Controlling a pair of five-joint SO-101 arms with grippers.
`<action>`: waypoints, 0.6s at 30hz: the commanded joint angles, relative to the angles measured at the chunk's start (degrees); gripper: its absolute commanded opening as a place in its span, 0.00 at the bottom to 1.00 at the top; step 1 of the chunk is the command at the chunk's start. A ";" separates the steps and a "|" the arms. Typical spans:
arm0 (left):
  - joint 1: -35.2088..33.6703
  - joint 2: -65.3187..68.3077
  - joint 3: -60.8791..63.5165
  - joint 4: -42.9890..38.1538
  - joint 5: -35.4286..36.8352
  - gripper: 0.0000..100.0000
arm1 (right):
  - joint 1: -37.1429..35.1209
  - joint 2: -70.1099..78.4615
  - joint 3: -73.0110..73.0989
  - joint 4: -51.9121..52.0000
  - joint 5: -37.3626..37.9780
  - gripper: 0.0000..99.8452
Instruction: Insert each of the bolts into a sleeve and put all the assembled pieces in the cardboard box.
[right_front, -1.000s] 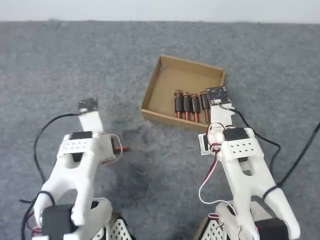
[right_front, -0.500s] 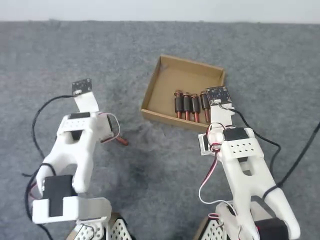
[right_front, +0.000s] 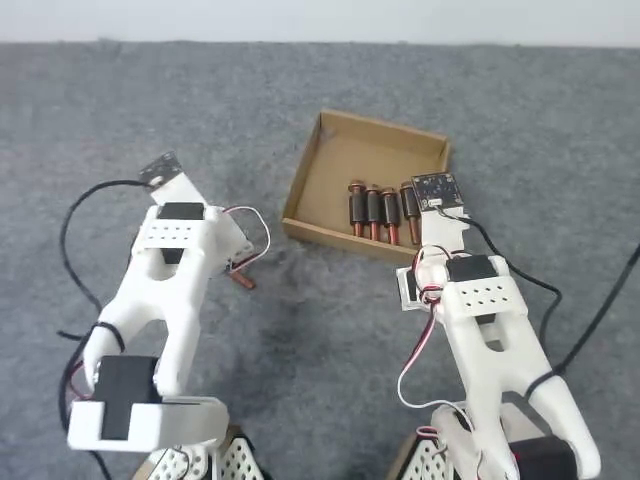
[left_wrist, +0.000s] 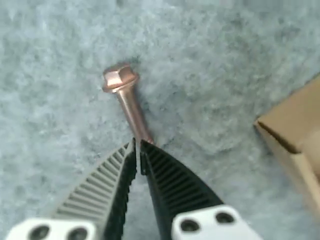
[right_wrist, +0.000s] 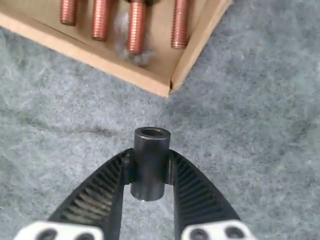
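Carpet, grey, covers the whole table. Cardboard box sits just ahead of the right gripper, and four finished pieces are lined up inside, against the wall nearest that gripper. Right gripper's clamped on a black sleeve, one on each side, with an open end showing. Left gripper is shut, its tips just at the thread end of a copper bolt. The bolt's hex head points away from it, and the box is off to its side.

Grey carpeted tabletop, pale wall strip behind
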 joint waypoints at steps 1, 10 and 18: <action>-3.25 -3.87 0.31 -5.01 1.41 0.02 | 0.84 -3.21 -0.62 -0.75 0.79 0.01; -4.13 -3.87 6.55 -11.87 1.41 0.17 | 0.66 -3.21 -0.62 -0.75 0.88 0.01; -4.13 -3.87 6.46 -13.45 1.41 0.17 | 0.66 -3.12 -0.62 -0.75 0.88 0.01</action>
